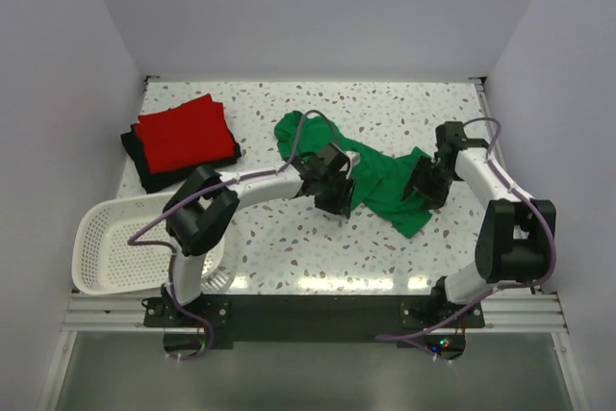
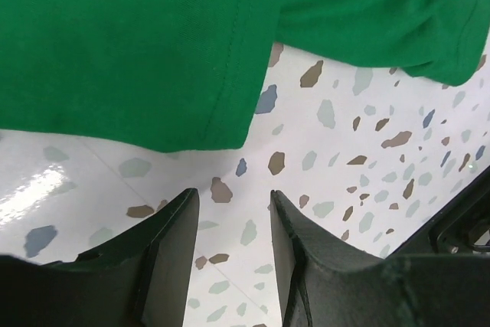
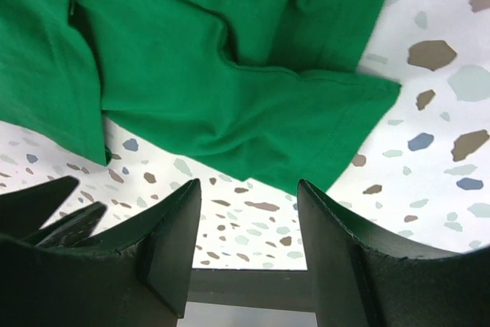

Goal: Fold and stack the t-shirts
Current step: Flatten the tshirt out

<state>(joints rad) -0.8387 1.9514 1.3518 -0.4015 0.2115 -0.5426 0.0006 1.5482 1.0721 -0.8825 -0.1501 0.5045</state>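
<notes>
A bright green t-shirt [image 1: 377, 178] lies crumpled and spread across the middle of the speckled table. At the back left a folded red t-shirt [image 1: 183, 132] rests on top of a folded black t-shirt [image 1: 146, 168]. My left gripper [image 1: 337, 194] hovers at the green shirt's near left edge; in the left wrist view its jaws [image 2: 233, 198] stand open over bare table, with the green hem [image 2: 130, 44] just beyond the fingertips. My right gripper [image 1: 423, 185] is at the shirt's right side; its jaws [image 3: 249, 189] are open and empty, just short of a corner of the green cloth [image 3: 230, 89].
A white slotted basket [image 1: 106, 243] overhangs the table's near left corner beside the left arm's base. White walls close in the table on three sides. The table's near edge [image 3: 245, 285] shows between the right fingers.
</notes>
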